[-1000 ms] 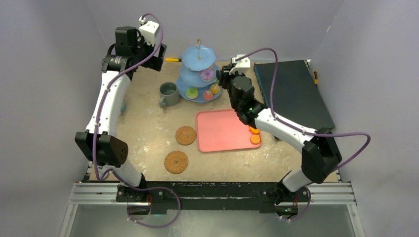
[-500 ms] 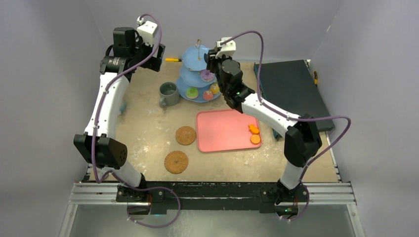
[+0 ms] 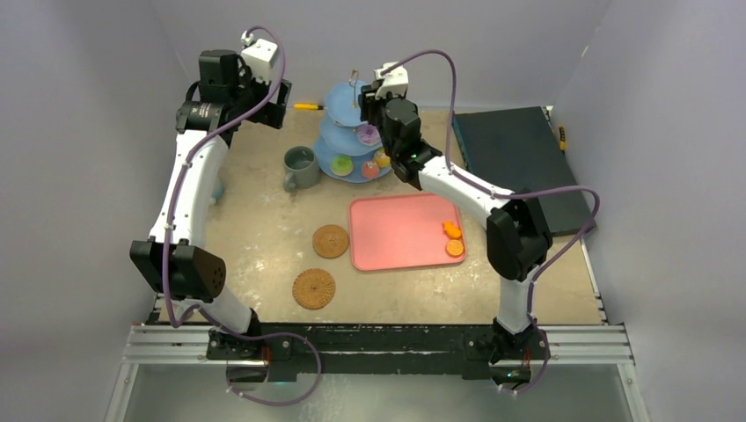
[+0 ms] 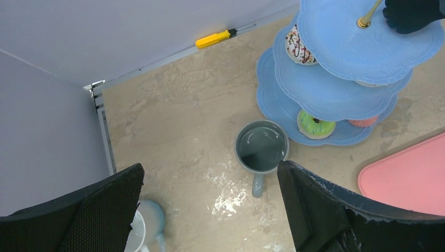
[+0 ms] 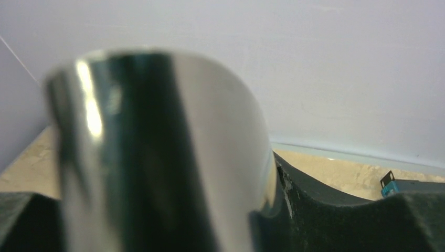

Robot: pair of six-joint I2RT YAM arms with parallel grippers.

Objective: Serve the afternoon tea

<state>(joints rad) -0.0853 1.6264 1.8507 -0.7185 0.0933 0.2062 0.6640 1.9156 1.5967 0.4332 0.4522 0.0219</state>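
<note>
The blue three-tier stand stands at the back middle and also shows in the left wrist view. It holds a purple doughnut, a green one, a sprinkled white one and others. Two orange cakes lie on the pink tray. The grey-green mug stands left of the stand. The white mug sits by the left wall. Two woven coasters lie near the front. My right gripper is over the stand's top tier, partly open. My left gripper is open and empty, high above the mugs.
The pink tray lies right of the coasters. A dark mat covers the back right. A yellow screwdriver lies along the back wall. Grey walls close in the left, back and right sides.
My right arm has swung left and back, from beside the stand to above its top tier. The left arm has hardly moved.
</note>
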